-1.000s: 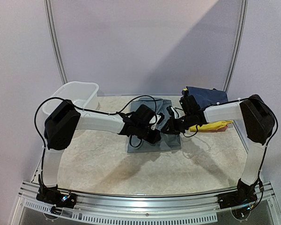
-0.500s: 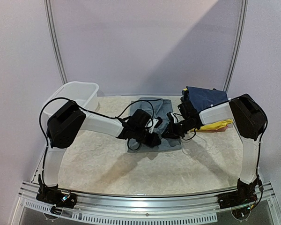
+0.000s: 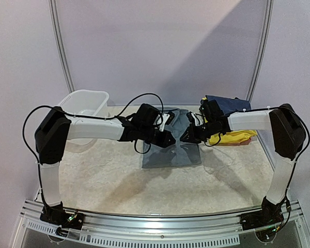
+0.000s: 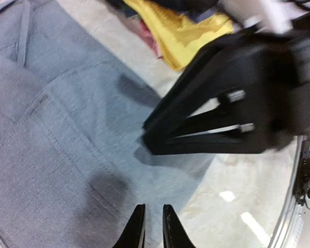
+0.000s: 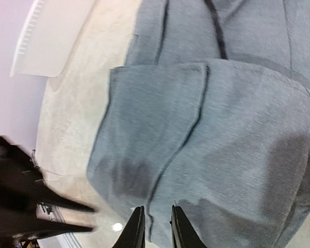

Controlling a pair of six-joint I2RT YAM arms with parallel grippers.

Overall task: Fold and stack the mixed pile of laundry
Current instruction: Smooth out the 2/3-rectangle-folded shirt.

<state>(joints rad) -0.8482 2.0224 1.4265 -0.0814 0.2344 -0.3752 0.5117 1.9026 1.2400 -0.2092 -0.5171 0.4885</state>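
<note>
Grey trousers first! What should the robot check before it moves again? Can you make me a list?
1. The grey trousers lie folded in a flat rectangle: ok.
2. The left gripper is nearly shut with nothing in it: ok.
3. The right gripper is nearly shut with nothing in it: ok.
4. The two grippers are close together over the trousers but not touching each other: ok.
5. Fingertips clear of the cloth: cannot tell.
6. The navy garment and the yellow garment on the right are folded too: ok, they lie stacked together and the navy one is on top.
</note>
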